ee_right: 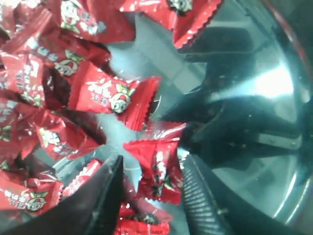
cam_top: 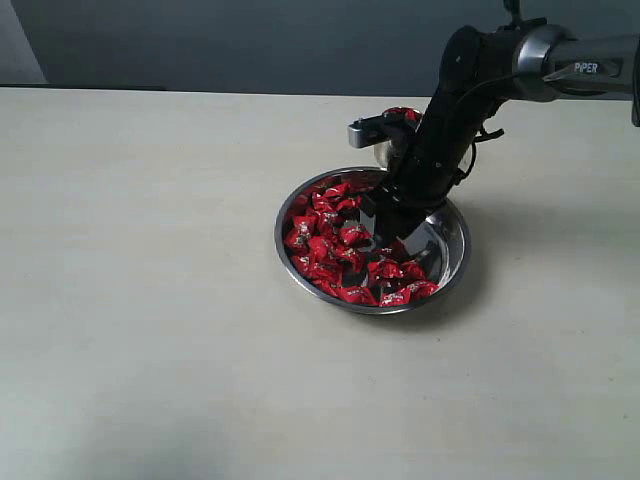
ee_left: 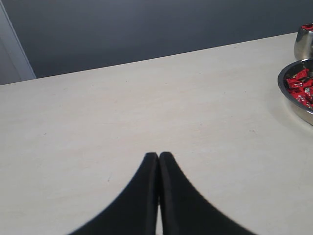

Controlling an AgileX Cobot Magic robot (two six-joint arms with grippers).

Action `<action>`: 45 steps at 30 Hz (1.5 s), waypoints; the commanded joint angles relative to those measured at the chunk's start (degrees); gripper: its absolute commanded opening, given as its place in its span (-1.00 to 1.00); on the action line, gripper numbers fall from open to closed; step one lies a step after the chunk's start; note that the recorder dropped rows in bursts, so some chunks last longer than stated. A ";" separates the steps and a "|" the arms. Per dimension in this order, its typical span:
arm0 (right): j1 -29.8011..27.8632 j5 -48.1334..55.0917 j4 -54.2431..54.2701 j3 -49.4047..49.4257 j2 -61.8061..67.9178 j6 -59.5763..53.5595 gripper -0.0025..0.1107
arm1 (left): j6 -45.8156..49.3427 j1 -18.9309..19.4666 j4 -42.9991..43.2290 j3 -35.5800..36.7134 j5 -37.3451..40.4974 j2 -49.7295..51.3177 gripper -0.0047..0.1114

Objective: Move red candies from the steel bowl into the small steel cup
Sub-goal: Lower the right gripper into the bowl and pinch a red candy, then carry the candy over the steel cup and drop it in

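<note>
My right gripper [ee_right: 152, 164], fingers spread, straddles one shiny red-wrapped candy [ee_right: 156, 176] lying in the wide, shallow steel bowl [ee_right: 274, 122]. I should close squarely on its body, not the crinkled ends, before lifting.

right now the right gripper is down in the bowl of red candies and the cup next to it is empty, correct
Not empty: the left wrist view shows red candies at the top of the cup. The right gripper is down in the bowl, as you say.
</note>
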 commanded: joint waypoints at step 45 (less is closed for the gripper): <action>-2.55 -24.74 -7.95 -10.59 -4.16 6.40 -0.97 | -0.32 -0.60 -0.02 -0.06 -0.20 -0.25 -0.91</action>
